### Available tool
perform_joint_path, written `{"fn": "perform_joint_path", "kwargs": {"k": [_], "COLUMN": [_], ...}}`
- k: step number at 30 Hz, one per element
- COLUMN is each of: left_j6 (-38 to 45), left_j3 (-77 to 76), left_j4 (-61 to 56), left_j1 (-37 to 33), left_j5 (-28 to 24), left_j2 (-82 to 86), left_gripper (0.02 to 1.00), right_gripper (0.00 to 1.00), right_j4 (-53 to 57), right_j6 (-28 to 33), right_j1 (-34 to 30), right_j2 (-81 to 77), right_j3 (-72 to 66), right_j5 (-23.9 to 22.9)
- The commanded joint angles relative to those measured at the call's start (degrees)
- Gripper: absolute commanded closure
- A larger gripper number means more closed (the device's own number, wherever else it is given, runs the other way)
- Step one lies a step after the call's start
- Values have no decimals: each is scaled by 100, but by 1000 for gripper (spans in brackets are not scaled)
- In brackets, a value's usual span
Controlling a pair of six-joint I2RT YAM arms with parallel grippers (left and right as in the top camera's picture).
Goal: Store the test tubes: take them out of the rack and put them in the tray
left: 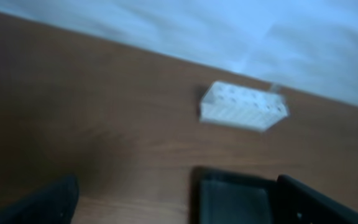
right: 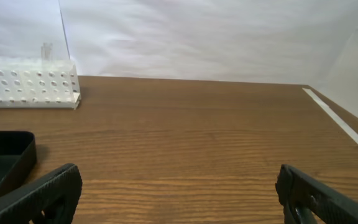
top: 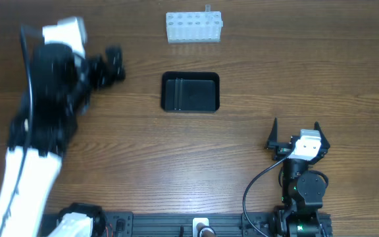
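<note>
**Q:** Which step is in hand?
**A:** By judgement, the approach to a pick-up. The left gripper [top: 117, 64] hangs at the left of the table [top: 321, 59], jaws spread and holding nothing. The right gripper [top: 296, 126] sits near its base, also wide open and empty.
**Q:** Where is the work?
**A:** One tube [top: 208, 8] stands upright at the right end of the rack [top: 194, 27], far centre. The tray [top: 190, 92] lies just nearer.
**Q:** Next move?
**A:** Probably align over that tube, close on its top, and lift straight up.
**Q:** Materials?
**A:** Tube: clear, slim, likely slippery. Rack: white plastic block with rows of holes. Tray: black, shallow, rounded corners; whether the faint lines inside are tubes or ribs cannot be told. Table: wood grain
</note>
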State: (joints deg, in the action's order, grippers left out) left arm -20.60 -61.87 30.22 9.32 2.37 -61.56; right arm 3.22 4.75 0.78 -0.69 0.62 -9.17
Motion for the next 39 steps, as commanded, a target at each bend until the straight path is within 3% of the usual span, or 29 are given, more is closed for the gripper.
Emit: {"fn": "perform_joint_path", "kwargs": {"k": [1, 11, 16, 21, 26, 31, 39], "left_j6": [68, 105, 111, 538, 540, 538, 542], "left_j3": [1779, 4553, 4942, 5285, 5781, 6157, 6155], "left_j4": [-850, -3112, -3401, -4194, -4983, -5178, -3639], "left_j1": [-87, -490, -846, -1292, -1373, -1370, -1368], "left_j5": [275, 284, 221, -404, -295, -297, -144], "left_j2": [1445, 4146, 4745, 4903, 5097, 5460, 6039], "left_gripper": [23, 20, 20, 20, 23, 23, 18], "right_gripper": [7, 9, 7, 9, 7, 7, 9], "right_j4": [22, 24, 24, 24, 24, 22, 24], "right_j6": [4, 4, 4, 4, 4, 4, 4], "right_j1": [-37, -37, -37, -37, -37, -37, -37], "right_j2": [42, 42, 42, 42, 42, 42, 42], "right_j3": [-31, -31, -31, -31, -31, -31, -31], "right_j5": [-17, -17, -17, -17, -17, -17, -17]}}
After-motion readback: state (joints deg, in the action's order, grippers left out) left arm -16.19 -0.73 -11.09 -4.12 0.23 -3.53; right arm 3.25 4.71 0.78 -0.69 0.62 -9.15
